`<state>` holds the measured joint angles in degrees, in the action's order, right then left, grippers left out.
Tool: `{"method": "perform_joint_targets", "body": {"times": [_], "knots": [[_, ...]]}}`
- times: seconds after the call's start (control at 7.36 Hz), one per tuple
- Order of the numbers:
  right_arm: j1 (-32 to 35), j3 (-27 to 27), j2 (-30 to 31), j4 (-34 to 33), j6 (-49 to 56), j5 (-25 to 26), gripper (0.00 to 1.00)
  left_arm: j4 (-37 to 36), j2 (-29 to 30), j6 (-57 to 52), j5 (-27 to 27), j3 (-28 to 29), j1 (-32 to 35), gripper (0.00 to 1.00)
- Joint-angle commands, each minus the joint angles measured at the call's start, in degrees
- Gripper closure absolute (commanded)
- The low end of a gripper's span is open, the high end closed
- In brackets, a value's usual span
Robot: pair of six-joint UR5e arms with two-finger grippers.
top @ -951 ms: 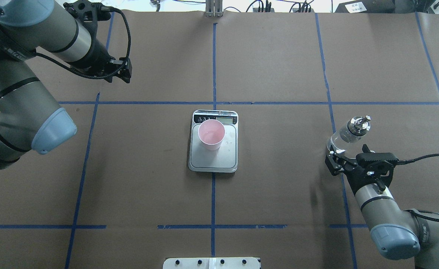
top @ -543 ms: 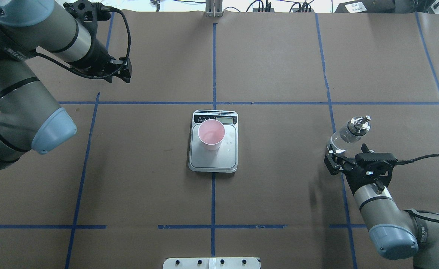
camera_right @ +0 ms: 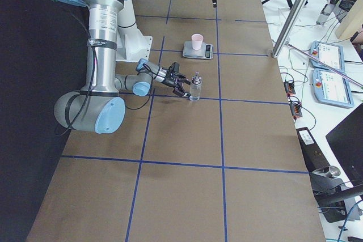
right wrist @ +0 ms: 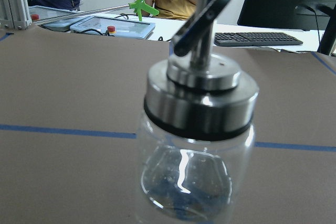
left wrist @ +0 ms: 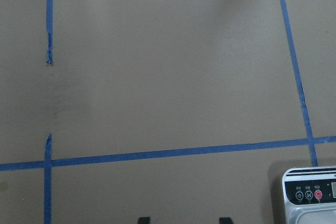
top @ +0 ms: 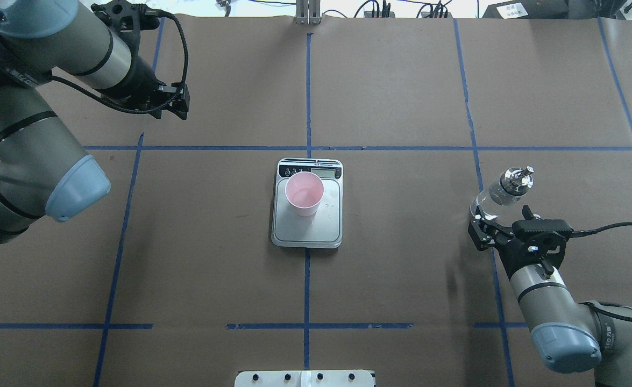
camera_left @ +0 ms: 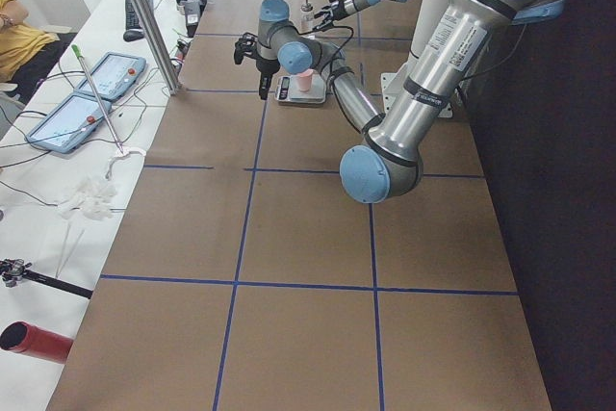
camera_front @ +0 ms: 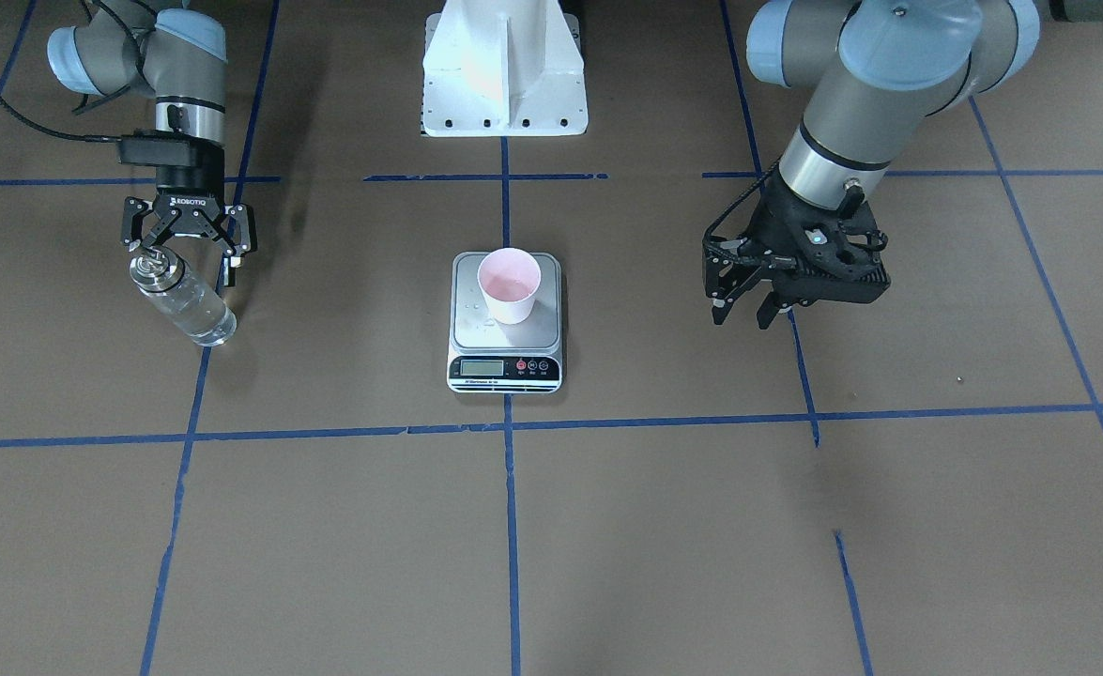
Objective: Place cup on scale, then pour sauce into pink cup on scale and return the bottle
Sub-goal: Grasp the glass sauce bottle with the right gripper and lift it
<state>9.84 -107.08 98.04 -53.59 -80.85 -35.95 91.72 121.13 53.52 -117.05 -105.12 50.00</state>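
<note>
**Right pincer open at the bottle; cup sits on the scale**

Right pincer is at the left of the front-facing view, jaws spread wide and gripping nothing. The bottle stands on the bench just ahead of it. My wrist camera shows the bottle mid-frame, bench and people behind it, with no fingers. So I cannot tell whether the tips flank the glass or sit clear of it.

The cup stands upright on the scale at centre frame. No drops lie on the plate beside the cup. From that I judge the pour still to come, and the step in hand is closing the pincer on the bottle.

To do that well I would ease the pincer straight forward along its own axis. I would hold the jaws wide and level so neither finger clips the glass. The bottle looks tall for its base, and a sideways nudge could topple it. I would lift only once the grip is firm.

The left pincer, at the right of that view, hangs over bare bench, part-open and empty. I leave it parked.

Count: one cup, one scale with three round buttons, one bottle, two arms, two pincers.
</note>
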Motion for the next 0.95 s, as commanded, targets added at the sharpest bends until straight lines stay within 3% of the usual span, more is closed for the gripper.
{"method": "perform_joint_targets", "body": {"times": [0.0, 0.27, 0.81], "knots": [[1.0, 0.5, -0.8, 0.1, 0.2, 0.2, 0.01, -0.5, 0.1, 0.0, 0.1, 0.0, -0.1, 0.46], [1.9, 1.8, -1.7, 1.6, 0.3, 0.1, 0.01, -0.5, 0.1, 0.0, 0.1, 0.0, -0.1, 0.46], [2.8, 10.4, -6.7, 13.2, 8.0, 0.2, 0.01, -0.9, 0.2, 0.0, 0.1, -0.2, -0.1, 0.46]]}}
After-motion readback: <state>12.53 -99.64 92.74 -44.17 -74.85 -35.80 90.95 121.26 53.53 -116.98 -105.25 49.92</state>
